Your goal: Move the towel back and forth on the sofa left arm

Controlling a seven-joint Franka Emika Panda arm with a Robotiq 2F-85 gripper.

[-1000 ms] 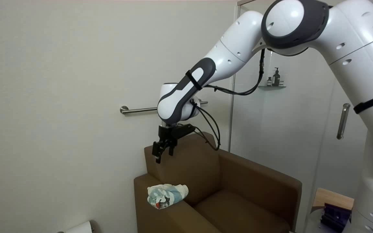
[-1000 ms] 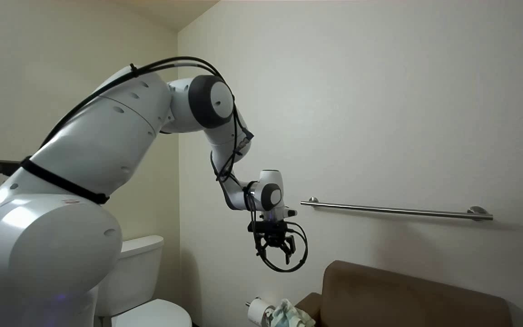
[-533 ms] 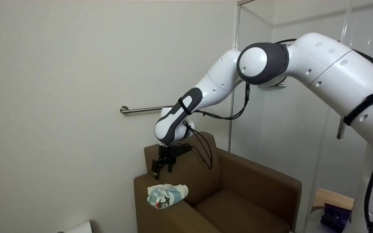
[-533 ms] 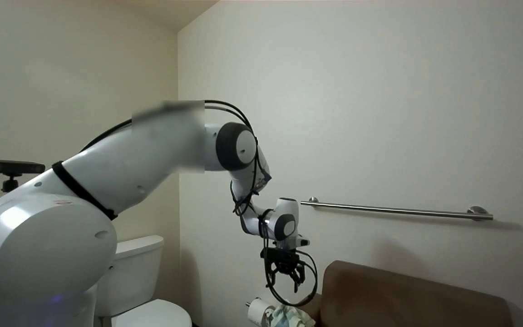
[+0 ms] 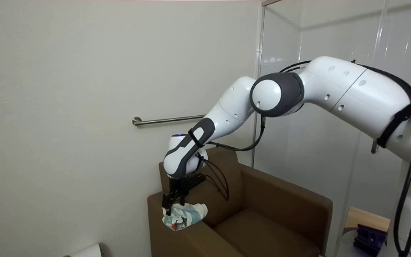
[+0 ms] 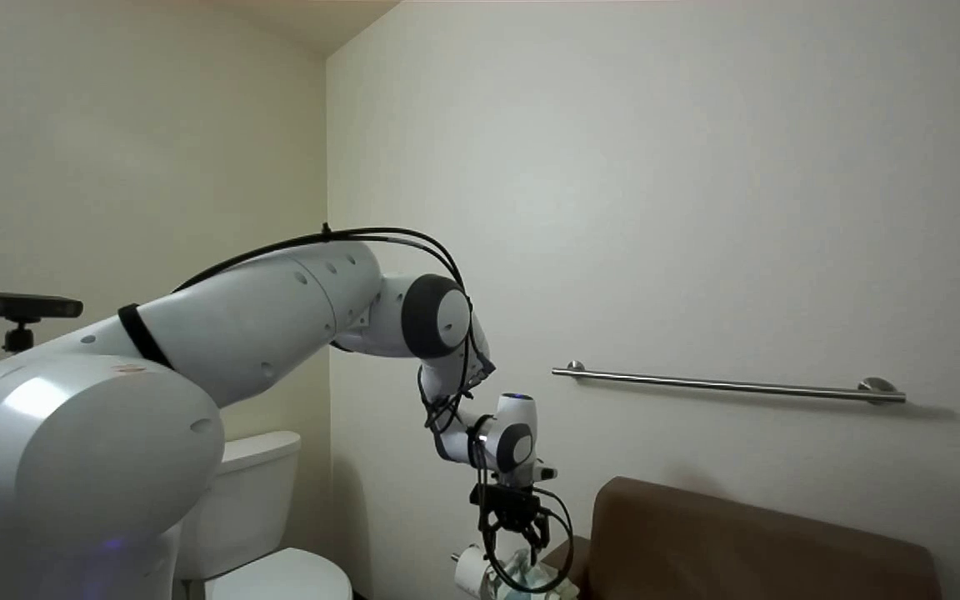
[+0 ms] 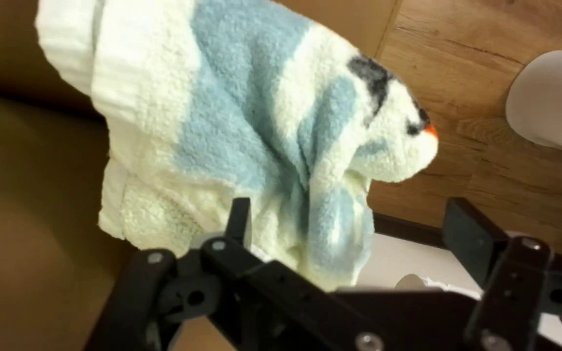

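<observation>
The towel point(image 5: 191, 213), white and pale blue with a dark and orange patch, lies bunched on top of the sofa left arm point(image 5: 194, 241). Above its wall-side end is my gripper point(image 5: 175, 209), pointing down. From the wrist, the towel point(image 7: 242, 112) fills the upper middle, and the jaws stand wide apart. One of the fingers point(image 7: 238, 219) overlaps the cloth in that view, while the opposite one lies beyond the towel's edge. Nothing is pinched between them; whether a fingertip touches the cloth I cannot tell. Black cables partly cover the towel point(image 6: 562, 588) in an exterior view.
The brown backrest point(image 5: 205, 201) rises right behind the gripper, and the wall runs close alongside. A metal bar point(image 6: 730, 386) is fixed to that wall. Near the armrest hangs a paper roll point(image 6: 472, 570); a toilet point(image 6: 280, 577) stands farther off. Wood floor point(image 7: 456, 63) shows below.
The arm has come down steadily, bringing the gripper from well above the armrest to the towel's level in view. The towel has stayed put, and the jaws remain apart.
</observation>
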